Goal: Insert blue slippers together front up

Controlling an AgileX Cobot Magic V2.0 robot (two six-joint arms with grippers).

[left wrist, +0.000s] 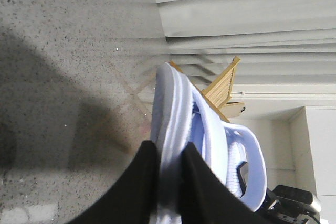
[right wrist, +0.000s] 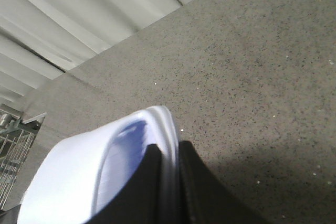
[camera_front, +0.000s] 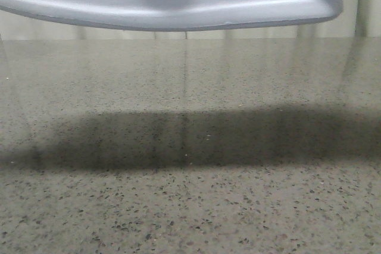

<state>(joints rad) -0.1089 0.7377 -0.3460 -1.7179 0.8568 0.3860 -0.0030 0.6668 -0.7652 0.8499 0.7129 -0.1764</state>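
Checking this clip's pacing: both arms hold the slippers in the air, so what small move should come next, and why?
Probably lower them toward the table. The blue slippers already look nested, the left claw and right claw each pinch an edge, and the front view shows a sole above its shadow.

2 smooth, matte black tapered fingers (left wrist: 137,192) on each wrist, likewise black fingers (right wrist: 202,192).
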